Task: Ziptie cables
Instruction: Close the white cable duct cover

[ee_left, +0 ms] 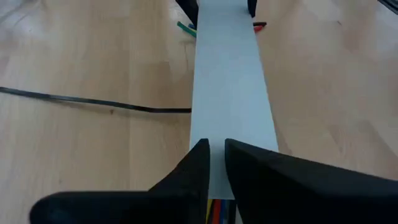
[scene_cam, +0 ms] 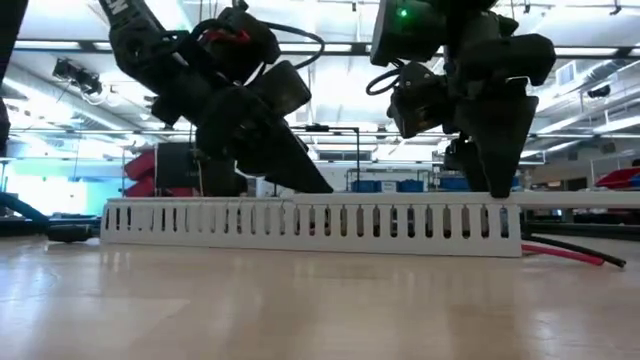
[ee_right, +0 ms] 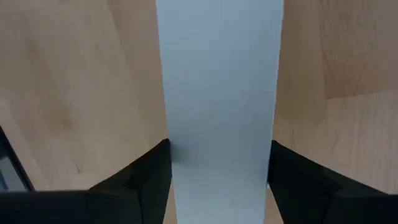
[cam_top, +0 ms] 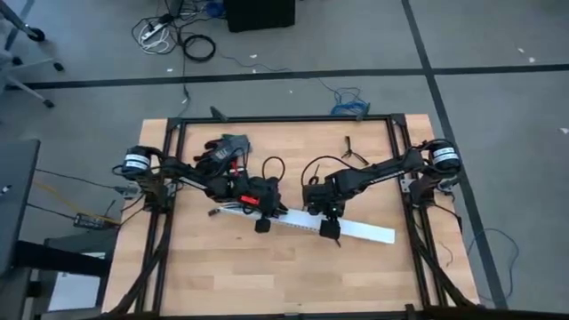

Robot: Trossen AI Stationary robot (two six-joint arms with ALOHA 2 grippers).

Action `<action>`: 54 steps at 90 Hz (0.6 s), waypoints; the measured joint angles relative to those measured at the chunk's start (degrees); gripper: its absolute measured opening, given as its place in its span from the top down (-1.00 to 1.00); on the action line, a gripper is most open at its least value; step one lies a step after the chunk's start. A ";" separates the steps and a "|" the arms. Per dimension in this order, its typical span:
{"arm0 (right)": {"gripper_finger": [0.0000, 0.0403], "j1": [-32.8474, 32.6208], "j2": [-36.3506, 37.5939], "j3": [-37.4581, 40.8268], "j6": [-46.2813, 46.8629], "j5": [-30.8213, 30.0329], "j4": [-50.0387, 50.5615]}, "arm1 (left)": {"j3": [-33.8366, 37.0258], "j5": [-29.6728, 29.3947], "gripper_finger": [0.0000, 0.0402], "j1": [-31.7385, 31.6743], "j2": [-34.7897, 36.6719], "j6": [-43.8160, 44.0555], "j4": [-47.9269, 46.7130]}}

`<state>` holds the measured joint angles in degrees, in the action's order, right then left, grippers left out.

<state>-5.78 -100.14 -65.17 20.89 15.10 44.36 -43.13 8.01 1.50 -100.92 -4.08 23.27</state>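
White channel lies on wooden table (workshop behind).

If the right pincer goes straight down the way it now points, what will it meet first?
Most likely the white slotted channel. The right pincer points down at it with one finger on each side of it, apparently open. Any further and it would probably meet the wooden table; how near is unclear.

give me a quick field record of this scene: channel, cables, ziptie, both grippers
channel: white slotted channel lying on the table
cables: coloured wires under the left fingers
ziptie: thin black strap flat on the wood, beside the channel
left gripper: over the channel, fingers nearly closed
right gripper: open, straddling the channel
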 joint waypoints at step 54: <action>-0.41 0.26 -0.02 -4.31 -3.39 -7.90 2.91 | 0.09 -0.47 0.78 -0.02 -0.13 0.07 -0.31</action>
<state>-5.52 -100.16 -69.47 17.50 7.21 47.27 -43.05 7.54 1.48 -101.06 -4.01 22.96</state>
